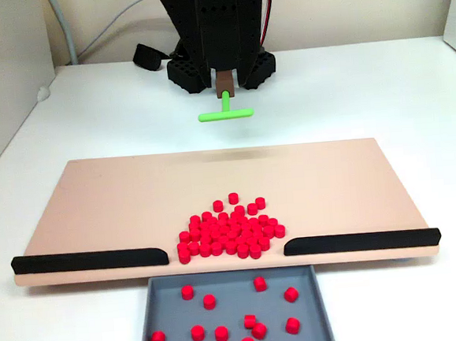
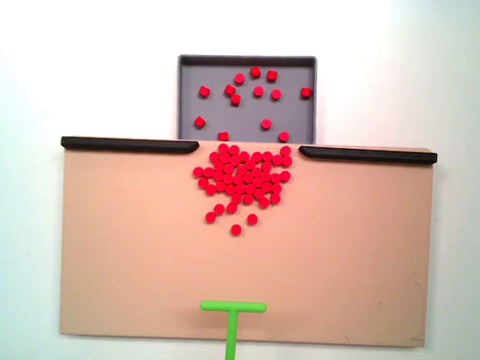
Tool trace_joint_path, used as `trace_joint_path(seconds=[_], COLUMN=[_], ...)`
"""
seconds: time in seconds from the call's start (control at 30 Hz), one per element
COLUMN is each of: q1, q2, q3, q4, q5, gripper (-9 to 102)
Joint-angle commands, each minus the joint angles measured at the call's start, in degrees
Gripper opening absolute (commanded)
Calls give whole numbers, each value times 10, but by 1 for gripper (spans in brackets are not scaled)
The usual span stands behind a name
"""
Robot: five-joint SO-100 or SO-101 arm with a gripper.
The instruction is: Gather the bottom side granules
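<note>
Dozens of red granules (image 1: 229, 232) lie in a dense heap on the tan board (image 1: 120, 203), at the gap between two black rails. In the other fixed view the granules (image 2: 244, 176) sit just below that gap on the board (image 2: 125, 247), with a few strays on the heap's lower side. My gripper (image 1: 225, 88) hangs under the black arm, shut on the stem of a green T-shaped tool (image 1: 225, 114). The tool (image 2: 233, 307) shows near the board's lower edge, well away from the heap and touching no granule.
A grey tray (image 1: 230, 297) (image 2: 189, 74) holding several loose red granules sits against the board at the gap. Black rails (image 1: 90, 260) (image 1: 361, 241) line that edge on either side. The arm's black base (image 1: 217, 29) stands behind the board. White table lies all round.
</note>
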Motion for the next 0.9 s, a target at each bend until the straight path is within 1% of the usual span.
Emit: trace_joint_path(seconds=[0.0, 0.53, 0.63, 0.87], q1=[7, 0, -9, -7], q2=[0, -26, -14, -6], q3=[-7, -1, 25, 41], q4=[-3, -3, -37, -40], q5=[-4, 3, 17, 2], gripper=[0, 0, 0, 0])
